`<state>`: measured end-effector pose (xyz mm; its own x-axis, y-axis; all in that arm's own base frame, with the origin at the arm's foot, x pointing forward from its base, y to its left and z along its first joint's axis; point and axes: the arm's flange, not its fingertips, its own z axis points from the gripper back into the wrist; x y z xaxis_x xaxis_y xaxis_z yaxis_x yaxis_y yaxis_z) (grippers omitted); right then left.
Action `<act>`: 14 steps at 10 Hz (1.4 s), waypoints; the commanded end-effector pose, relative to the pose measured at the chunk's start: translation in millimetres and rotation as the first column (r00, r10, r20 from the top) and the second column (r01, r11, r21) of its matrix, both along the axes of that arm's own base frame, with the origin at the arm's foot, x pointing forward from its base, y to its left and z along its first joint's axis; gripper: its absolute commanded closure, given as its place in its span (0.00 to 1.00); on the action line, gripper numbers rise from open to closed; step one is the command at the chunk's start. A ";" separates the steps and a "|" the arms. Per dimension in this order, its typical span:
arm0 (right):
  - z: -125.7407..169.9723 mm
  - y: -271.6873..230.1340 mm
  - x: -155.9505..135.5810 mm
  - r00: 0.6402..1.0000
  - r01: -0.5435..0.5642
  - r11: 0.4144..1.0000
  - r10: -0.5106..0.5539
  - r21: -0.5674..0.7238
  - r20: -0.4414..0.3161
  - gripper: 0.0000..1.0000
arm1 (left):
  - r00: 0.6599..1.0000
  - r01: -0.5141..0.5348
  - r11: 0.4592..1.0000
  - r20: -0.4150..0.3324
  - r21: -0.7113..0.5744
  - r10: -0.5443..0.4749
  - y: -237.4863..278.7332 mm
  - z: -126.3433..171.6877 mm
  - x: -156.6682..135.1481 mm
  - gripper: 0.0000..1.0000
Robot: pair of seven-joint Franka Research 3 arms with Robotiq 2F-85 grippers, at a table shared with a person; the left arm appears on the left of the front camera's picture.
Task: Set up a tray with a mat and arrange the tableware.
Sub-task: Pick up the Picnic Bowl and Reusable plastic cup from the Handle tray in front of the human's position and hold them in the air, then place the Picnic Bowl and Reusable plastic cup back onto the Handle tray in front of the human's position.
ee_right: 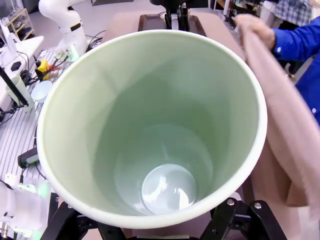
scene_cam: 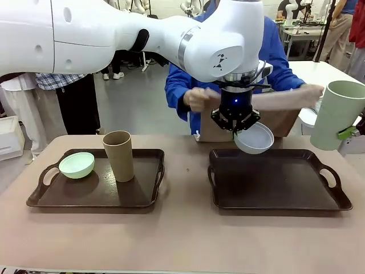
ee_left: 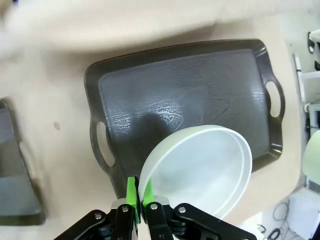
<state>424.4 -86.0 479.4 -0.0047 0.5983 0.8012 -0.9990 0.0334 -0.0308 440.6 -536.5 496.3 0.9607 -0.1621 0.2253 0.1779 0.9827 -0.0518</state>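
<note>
White arm reaches across the middle in the front view. The left gripper (scene_cam: 235, 123) hangs over the 11 o'clock rim of the right tray (scene_cam: 279, 182), its jaws pressed onto the edge of the white bowl (scene_cam: 255, 138), which tilts in the air clear of the tray. Holding it high probably keeps the tray floor free. Just behind, at the tray's 12 o'clock, a person's hand (scene_cam: 199, 99) stretches a tan mat (scene_cam: 285, 123) that is not yet laid. At the picture's 3 o'clock the right gripper (scene_cam: 346, 133) clasps the pale green cup (scene_cam: 337, 113), lifted and tilted off the table, seemingly parked out of the way. The left tray (scene_cam: 137, 185) carries the mint bowl (scene_cam: 77, 165) at 9 o'clock and the tan cup (scene_cam: 118, 155) upright at 2 o'clock.

In the left wrist view, green pads (ee_left: 132, 192) pinch the bowl's thin wall, one inside and one outside. The bowl hides the bare tray's 5 o'clock part.

The right wrist view looks straight into the empty cup. Black links flank its base at 5 and 7 o'clock, so the grip is around the outside. The mat drapes at 3 o'clock.
</note>
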 end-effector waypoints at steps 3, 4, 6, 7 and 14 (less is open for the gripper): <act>0.9 1.6 0.5 1.000 -0.004 1.000 0.004 0.003 0.012 0.74 | 1.000 0.003 1.000 0.004 -0.003 -0.003 -1.8 2.0 1.2 1.00; 0.9 1.6 0.5 1.000 -0.004 1.000 0.004 0.003 0.012 0.74 | 1.000 0.003 1.000 0.004 -0.003 -0.003 -1.8 2.0 1.2 1.00; 0.9 1.6 0.5 1.000 -0.004 1.000 0.004 0.003 0.012 0.74 | 1.000 0.003 1.000 0.004 -0.003 -0.003 -1.8 2.0 1.2 1.00; 0.9 1.6 0.5 1.000 -0.004 1.000 0.004 0.003 0.012 0.74 | 1.000 0.003 1.000 0.004 -0.003 -0.003 -1.8 2.0 1.2 1.00; 0.9 1.6 0.5 1.000 -0.004 1.000 0.004 0.003 0.012 0.74 | 1.000 0.003 1.000 0.004 -0.003 -0.003 -1.8 2.0 1.2 1.00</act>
<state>424.5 -85.7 479.4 -0.0053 0.5981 0.8014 -0.9990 0.0326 -0.0309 440.9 -536.6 496.9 0.9606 -0.1617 0.2261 0.1779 0.9826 -0.0527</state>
